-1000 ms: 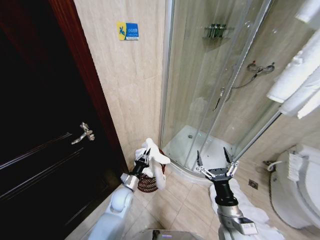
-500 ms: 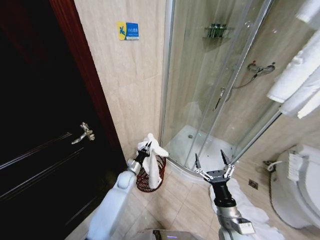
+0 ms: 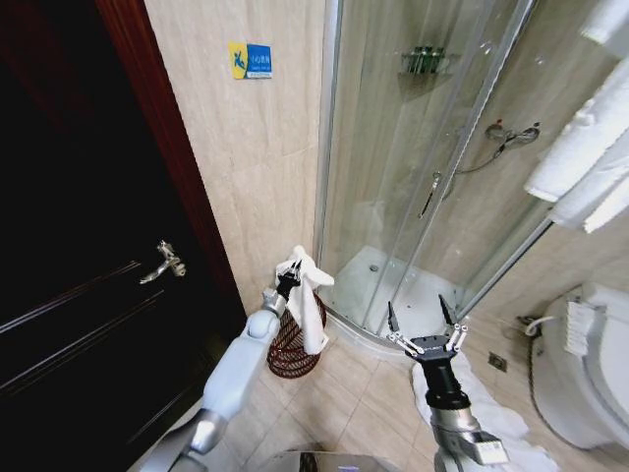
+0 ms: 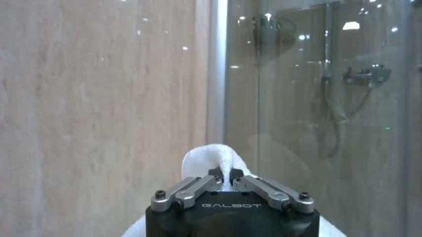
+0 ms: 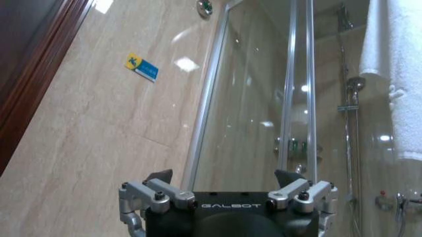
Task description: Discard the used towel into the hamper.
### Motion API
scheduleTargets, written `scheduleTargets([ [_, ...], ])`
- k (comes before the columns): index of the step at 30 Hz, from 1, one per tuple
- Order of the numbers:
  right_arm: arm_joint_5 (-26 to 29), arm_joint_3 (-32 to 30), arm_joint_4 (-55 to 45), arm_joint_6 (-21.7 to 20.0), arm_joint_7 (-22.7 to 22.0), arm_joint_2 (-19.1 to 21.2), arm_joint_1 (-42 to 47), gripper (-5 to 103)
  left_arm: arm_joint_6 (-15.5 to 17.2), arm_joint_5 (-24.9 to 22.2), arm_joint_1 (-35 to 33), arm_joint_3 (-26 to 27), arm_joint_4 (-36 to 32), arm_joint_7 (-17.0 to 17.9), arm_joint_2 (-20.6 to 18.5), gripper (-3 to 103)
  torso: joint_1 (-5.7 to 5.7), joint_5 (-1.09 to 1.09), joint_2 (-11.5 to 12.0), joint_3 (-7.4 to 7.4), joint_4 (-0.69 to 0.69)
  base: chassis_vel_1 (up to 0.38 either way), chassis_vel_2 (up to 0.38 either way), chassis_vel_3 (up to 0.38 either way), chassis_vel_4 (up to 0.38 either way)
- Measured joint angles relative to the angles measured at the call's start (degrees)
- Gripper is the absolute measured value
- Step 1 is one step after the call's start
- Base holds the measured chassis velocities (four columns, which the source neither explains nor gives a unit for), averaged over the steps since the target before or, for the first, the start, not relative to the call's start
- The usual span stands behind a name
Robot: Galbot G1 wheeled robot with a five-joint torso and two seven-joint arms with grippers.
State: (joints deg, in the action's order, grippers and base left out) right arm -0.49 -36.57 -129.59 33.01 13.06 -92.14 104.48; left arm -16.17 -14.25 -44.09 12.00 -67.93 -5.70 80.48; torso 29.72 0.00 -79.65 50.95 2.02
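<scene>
L gripper (image 3: 288, 270) fingers clamped together on the top fold of the towel (image 3: 313, 307); in the L wrist view the fingers (image 4: 216, 174) pinch a white rounded bunch of cloth (image 4: 209, 157) just past the tips. Towel is white, soft, creased; it hangs down from the grip in a loose drape, lower end over the hamper's rim on the shower side. Hamper (image 3: 292, 346) = small round dark reddish-brown wire basket, openwork sides, narrower at the base, standing on the floor (image 3: 344, 403) in the corner where the beige tiled wall (image 3: 260, 187) meets the shower frame (image 3: 324, 147), directly under the L gripper. L arm reaches up from the lower edge of the head view to that corner.

R gripper (image 3: 425, 317) fingers spread wide apart, holding nothing, hovering over the floor by the curved shower base (image 3: 378, 285), well apart from hamper. White cloth lies on the floor beneath the R arm.

Room: dark door (image 3: 88, 295) close on the hamper's left, glass close on its right; open floor lies toward the robot, between both arms.
</scene>
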Motion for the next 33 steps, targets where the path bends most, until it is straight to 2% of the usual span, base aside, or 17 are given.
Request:
scheduleTargets([
  [9, -0.2, 0.1, 0.3, -0.1, 0.1, 0.0, -0.2, 100, -1.1, -0.2, 1.9, 1.2, -0.6, 1.0, -1.2, 3, 0.00, 0.00, 0.0, 0.00, -0.01, 0.000, 0.000, 0.000, 0.000],
  [21, -0.2, 0.1, 0.8, -0.1, 0.1, 0.0, -0.3, 100, -2.0, 0.5, -2.8, -1.0, -2.4, -2.5, -3.4, 3, -0.01, 0.00, 0.0, -0.01, 0.00, 0.000, 0.000, 0.000, 0.000],
  [28, 0.2, 0.1, 1.1, -0.1, 0.0, 0.0, -0.4, 100, -3.1, 1.8, -5.0, -3.1, 0.3, -3.0, -3.6, 3, -0.01, 0.00, 0.0, -0.01, 0.00, 0.000, 0.000, 0.000, 0.000],
  [33, 0.8, 0.0, 1.4, 0.0, 0.0, 0.0, -0.5, 100, -4.0, 3.6, -4.8, -5.0, 5.3, -3.0, -2.5, 3, -0.01, 0.00, 0.0, -0.01, -0.01, 0.000, 0.000, 0.000, 0.000],
])
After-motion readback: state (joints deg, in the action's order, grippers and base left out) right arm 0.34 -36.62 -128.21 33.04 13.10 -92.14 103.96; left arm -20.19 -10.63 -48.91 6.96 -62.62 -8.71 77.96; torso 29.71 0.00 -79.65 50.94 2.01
